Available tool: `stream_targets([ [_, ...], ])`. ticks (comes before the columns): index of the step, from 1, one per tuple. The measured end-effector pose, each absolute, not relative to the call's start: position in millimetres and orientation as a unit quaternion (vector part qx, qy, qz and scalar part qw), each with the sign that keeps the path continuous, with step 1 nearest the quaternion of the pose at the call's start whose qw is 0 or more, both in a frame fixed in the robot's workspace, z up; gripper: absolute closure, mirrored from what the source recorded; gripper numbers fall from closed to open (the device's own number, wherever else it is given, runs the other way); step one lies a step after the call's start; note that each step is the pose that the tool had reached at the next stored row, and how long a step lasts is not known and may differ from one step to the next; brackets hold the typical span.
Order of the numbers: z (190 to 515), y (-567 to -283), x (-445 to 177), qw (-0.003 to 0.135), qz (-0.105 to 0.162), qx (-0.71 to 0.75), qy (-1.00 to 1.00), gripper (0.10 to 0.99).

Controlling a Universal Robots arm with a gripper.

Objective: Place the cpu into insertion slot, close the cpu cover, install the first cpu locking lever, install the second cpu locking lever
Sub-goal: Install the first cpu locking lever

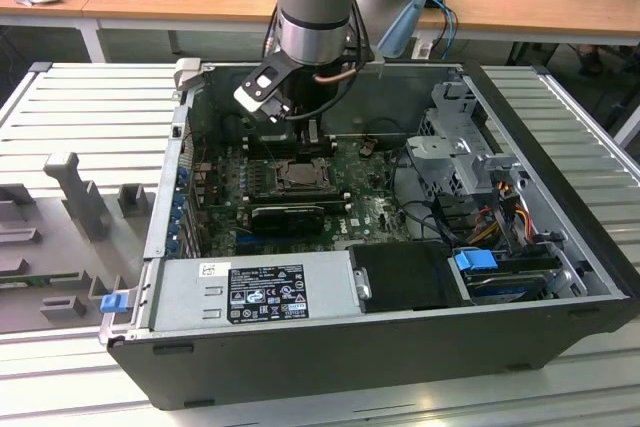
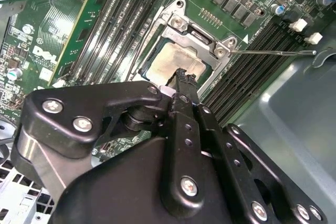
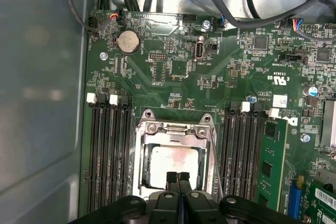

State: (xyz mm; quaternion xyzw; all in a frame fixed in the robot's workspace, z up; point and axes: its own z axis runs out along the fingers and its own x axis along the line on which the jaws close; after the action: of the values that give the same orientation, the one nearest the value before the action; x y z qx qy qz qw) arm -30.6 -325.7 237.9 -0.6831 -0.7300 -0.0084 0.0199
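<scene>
We saw the cpu (image 3: 170, 161) lying flat in the insertion slot (image 3: 144, 166), its pale top showing through the window of the cpu cover (image 3: 173, 128), which lay down over it. In the second wrist view a thin locking lever (image 2: 273, 52) ran out from a corner of the socket across the memory slots (image 2: 247, 72) toward the case wall; we judged it not yet latched. The gripper (image 3: 177, 178) hung just over the near edge of the chip, its two fingertips pressed together with nothing between them; we could not tell whether they touched the metal.

On a clock face laid over the exterior view, the arm (image 1: 315, 7) came down at 12 o'clock from the socket, the drive cage (image 1: 465, 152) sat at 3 o'clock and the power supply (image 1: 250, 292) near 6 o'clock.

We took the work to stand at the cover-and-lever stage. To do it well, we reckoned, the closed tips should bear on the frame or lever wire alone, never on the chip, pressing straight and slowly, clear of the memory slots
</scene>
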Motion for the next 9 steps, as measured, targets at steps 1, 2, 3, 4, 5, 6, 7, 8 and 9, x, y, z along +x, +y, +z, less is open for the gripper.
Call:
stream_targets([
  [1,238.0,-325.7,-30.6,0.02,-0.008,-0.683,-0.73,0.98],
  [2,238.4,-325.7,-30.6,0.02,-0.008,-0.683,-0.73,0.98],
  [3,238.6,-325.7,-30.6,0.02,-0.008,-0.683,-0.73,0.98],
  [4,238.9,-325.7,-30.6,0.02,-0.008,-0.683,-0.73,0.98],
  [5,239.1,-325.7,-30.6,0.02,-0.008,-0.683,-0.73,0.98],
  [6,239.2,-325.7,-30.6,0.02,-0.008,-0.683,-0.73,0.98],
  [7,239.7,-325.7,-30.6,0.02,-0.008,-0.683,-0.73,0.98],
  [8,240.1,-325.7,-30.6,0.02,-0.008,-0.683,-0.73,0.98],
  [9,240.1,-325.7,-30.6,0.02,-0.008,-0.683,-0.73,0.98],
])
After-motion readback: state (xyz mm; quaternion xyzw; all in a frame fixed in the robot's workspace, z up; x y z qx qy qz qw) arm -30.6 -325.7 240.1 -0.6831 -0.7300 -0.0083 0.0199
